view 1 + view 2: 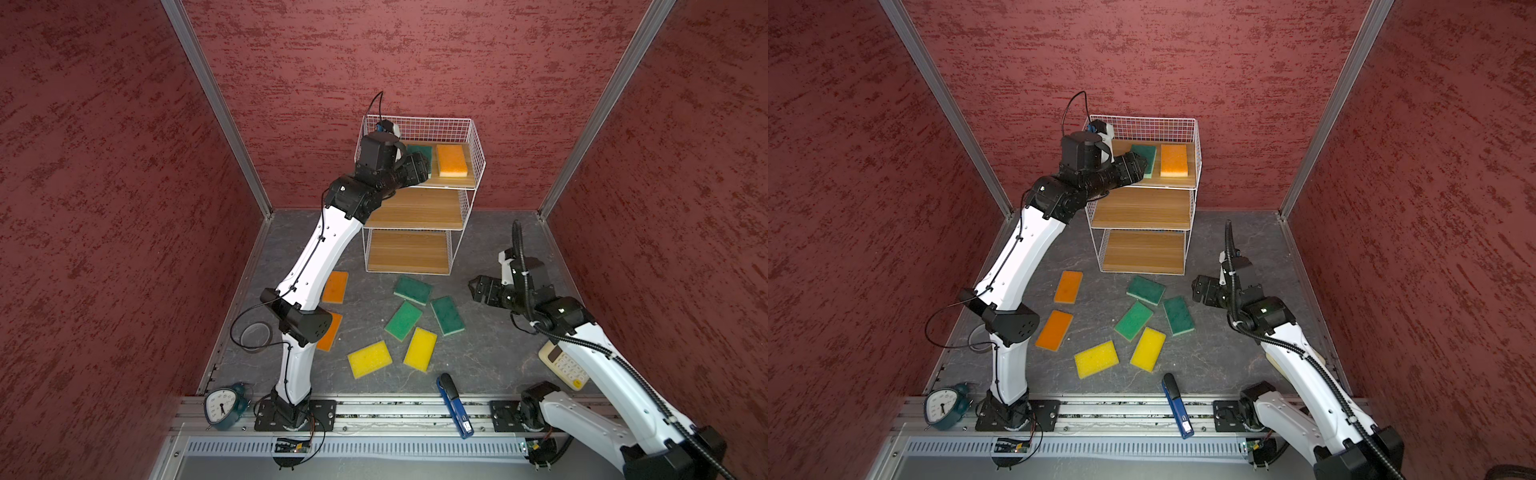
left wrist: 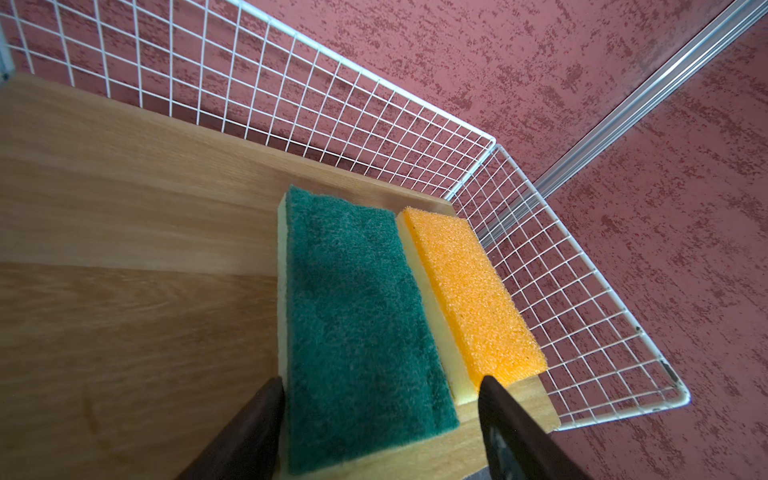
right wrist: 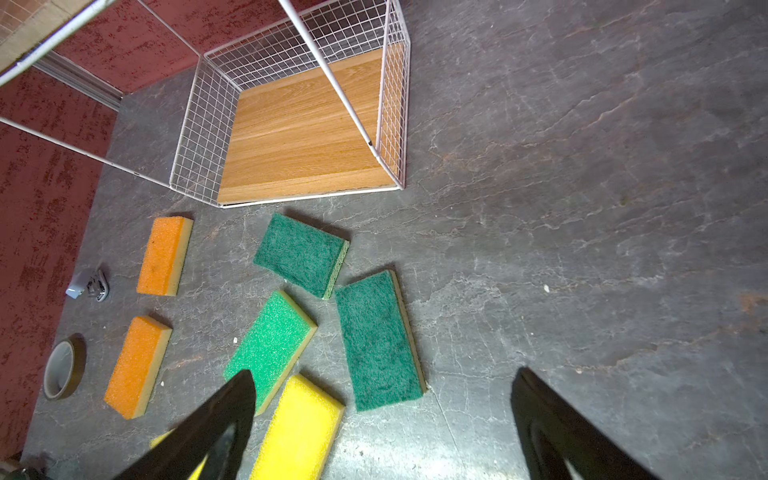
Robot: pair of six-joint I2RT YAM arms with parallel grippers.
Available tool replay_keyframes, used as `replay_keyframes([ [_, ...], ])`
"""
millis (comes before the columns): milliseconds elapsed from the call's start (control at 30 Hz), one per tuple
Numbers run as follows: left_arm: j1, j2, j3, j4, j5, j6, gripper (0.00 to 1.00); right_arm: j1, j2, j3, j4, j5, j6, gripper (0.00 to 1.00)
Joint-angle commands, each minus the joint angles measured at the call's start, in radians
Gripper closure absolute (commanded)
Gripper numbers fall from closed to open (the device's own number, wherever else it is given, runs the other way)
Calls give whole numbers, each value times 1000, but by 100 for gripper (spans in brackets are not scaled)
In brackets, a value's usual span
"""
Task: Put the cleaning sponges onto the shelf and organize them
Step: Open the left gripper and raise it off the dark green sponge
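The shelf [image 1: 415, 208] [image 1: 1142, 208] stands at the back, with a dark green sponge [image 2: 353, 324] [image 1: 419, 150] and an orange sponge [image 2: 469, 291] [image 1: 452, 160] flat side by side on its top board. My left gripper [image 2: 382, 379] [image 1: 419, 164] is open astride the green sponge's near end; one finger touches its edge and the other stands clear. On the floor lie two orange sponges [image 1: 336, 286] [image 1: 1054, 330], three green ones [image 1: 412, 290] [image 1: 403, 320] [image 1: 447, 315] and two yellow ones [image 1: 369, 358] [image 1: 420, 349]. My right gripper [image 3: 383, 372] [image 1: 473, 286] hovers open and empty right of them.
A clock [image 1: 222, 405], a blue stapler [image 1: 455, 405] and a calculator [image 1: 563, 368] lie near the front rail. A tape roll [image 3: 62, 365] and a small metal clip [image 3: 89, 284] sit by the left wall. The shelf's middle and bottom boards [image 3: 307, 124] are bare.
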Motion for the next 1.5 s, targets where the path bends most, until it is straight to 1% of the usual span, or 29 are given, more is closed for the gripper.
replay_keyframes([
  [0, 2, -19, -3, -76, 44, -19, 26, -10, -14, -8, 20, -7, 7, 3],
  [100, 1, -29, -11, -86, 37, -12, 27, -11, -15, -8, 21, -10, 9, 3],
  [200, 2, -57, -53, -82, 27, 13, 26, -11, -18, -8, 21, -11, 12, 3],
  [300, 7, -89, -111, -80, 11, 51, 26, -11, -22, -10, 19, -11, 13, 3],
  [467, 17, -128, -172, -79, 19, 123, 27, -11, -26, -8, 13, -11, 17, 3],
  [833, 18, -120, -176, -110, 2, 362, 28, -11, -43, -8, 1, -12, 44, 3],
  [933, 18, -115, -182, -115, -9, 389, 29, -11, -48, -9, -1, -11, 51, 3],
  [1267, 13, -92, -207, -72, -51, 418, 35, -11, -42, -7, 2, -16, 61, 4],
  [1467, -6, -79, -207, -51, -97, 450, 38, -11, -38, -4, -1, -10, 61, 4],
])
